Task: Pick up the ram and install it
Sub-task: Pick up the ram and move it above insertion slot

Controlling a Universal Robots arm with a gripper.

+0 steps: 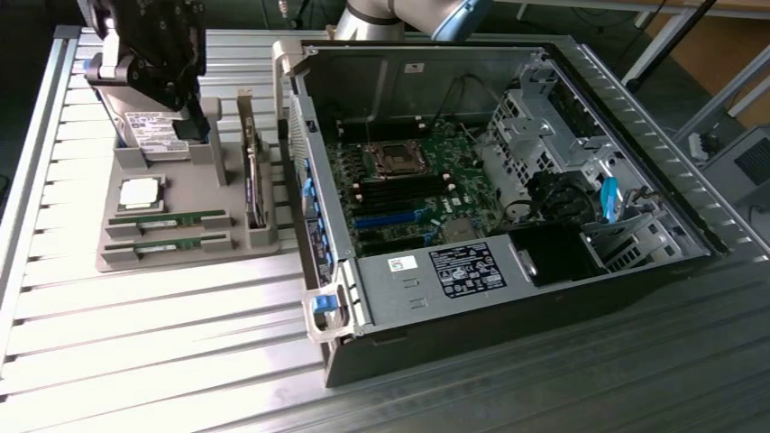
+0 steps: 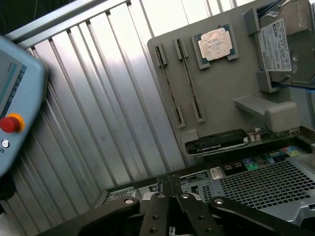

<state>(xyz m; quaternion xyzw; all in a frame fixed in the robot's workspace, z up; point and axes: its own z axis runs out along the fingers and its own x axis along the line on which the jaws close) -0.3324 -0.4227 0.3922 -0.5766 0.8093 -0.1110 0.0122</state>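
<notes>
Two green ram sticks, one [image 1: 169,219] and the other [image 1: 169,244], lie side by side in slots at the front of a grey holder tray [image 1: 180,262]. In the wrist view they show edge-on as thin strips, one [image 2: 167,83] beside the other [image 2: 189,81]. My black gripper [image 1: 187,106] hangs above the far end of the tray, over the hard drive [image 1: 151,128] and well away from the sticks. Its fingers [image 2: 169,183] are pressed together with nothing between them. The open computer case [image 1: 673,225] lies on the exterior view's right with its motherboard [image 1: 403,180] exposed.
The tray also holds a square silver CPU [image 1: 141,191] and a dark expansion card [image 1: 252,180] standing on edge next to the case wall. A teach pendant [image 2: 15,98] with a red button lies on the ribbed metal table [image 1: 157,343].
</notes>
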